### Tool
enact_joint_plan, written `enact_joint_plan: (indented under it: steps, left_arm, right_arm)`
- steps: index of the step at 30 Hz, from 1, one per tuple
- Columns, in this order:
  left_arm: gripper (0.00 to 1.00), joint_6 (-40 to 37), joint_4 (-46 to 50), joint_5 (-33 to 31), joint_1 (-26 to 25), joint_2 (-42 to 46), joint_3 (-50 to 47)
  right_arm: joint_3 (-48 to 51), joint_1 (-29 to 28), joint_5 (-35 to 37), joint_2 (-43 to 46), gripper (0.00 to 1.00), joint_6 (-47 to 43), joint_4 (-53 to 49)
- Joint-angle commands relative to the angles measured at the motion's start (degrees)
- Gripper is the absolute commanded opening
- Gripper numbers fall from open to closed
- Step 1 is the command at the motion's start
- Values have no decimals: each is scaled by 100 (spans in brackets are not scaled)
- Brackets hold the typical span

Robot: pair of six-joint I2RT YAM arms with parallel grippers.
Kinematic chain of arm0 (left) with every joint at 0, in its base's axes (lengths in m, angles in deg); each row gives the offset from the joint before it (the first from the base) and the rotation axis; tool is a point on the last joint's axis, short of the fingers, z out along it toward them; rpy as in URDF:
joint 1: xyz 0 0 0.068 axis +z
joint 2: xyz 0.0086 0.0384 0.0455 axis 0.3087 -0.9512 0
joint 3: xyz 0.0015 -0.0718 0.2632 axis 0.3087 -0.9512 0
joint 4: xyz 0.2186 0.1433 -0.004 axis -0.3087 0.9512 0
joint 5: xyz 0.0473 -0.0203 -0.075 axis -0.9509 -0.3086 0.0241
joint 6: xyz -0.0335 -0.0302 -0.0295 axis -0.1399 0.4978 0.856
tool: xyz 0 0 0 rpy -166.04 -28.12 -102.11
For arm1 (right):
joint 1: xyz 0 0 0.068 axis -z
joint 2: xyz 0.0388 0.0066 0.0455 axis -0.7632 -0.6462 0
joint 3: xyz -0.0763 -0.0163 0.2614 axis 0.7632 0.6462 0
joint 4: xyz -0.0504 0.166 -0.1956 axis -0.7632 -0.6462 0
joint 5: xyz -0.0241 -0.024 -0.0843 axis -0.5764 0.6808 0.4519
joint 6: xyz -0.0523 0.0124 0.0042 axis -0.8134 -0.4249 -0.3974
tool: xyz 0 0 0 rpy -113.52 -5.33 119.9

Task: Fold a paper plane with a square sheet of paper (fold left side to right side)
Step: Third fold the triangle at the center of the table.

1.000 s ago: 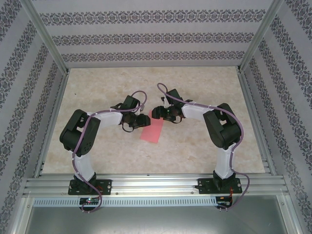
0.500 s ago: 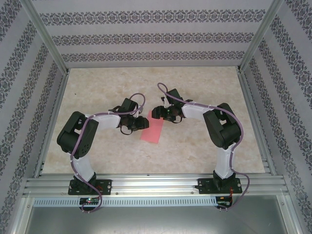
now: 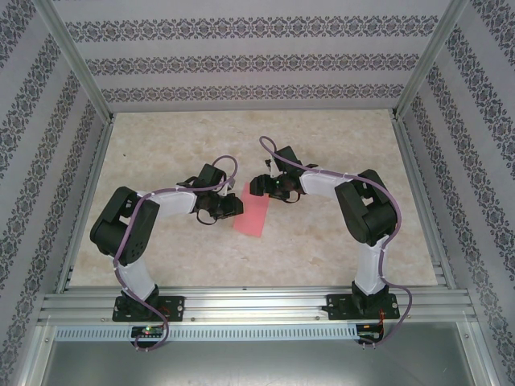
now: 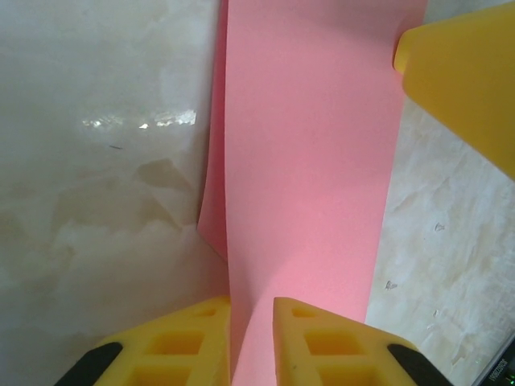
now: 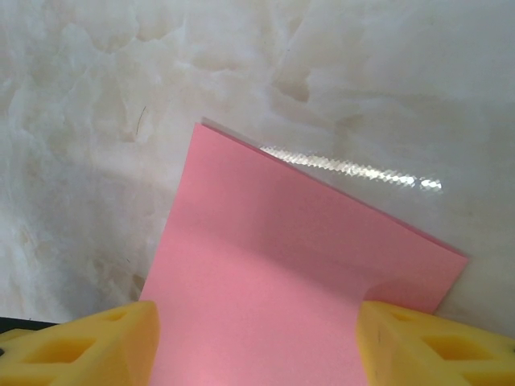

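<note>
Marbled surface [image 3: 322, 241] carries everything. Your left hand [image 4: 251, 342] has its fingers nearly together, closing on an edge of the paper [image 4: 314, 161]. Your right hand [image 5: 257, 342] is spread wide, fingers astride one end of the paper, gripping nothing. It lies mid-surface between both hands, folded to a narrow strip. Judge it light, limp and likely to slide here. Take it by an edge and pinch gently, or it may crumple.

Nothing legible anywhere, bar a tiny dark label strip [image 4: 502, 371] at lower right of the left wrist view, too blurred to read.
</note>
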Motion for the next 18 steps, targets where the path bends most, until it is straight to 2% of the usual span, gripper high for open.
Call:
enact_joint_plan:
  steps: [1,10,18]
  left_arm:
    - [18,64,-22,76,-9,147,-46]
    - [6,437,-162,40,-18,363,-268]
    - [3,884,-464,-7,-66,525,-498]
  right_arm:
    - [-26,-21,-99,-232,68,-82,-99]
    - [125,57,-14,240,74,-211,178]
    - [967,288,463,1564,86,-528,543]
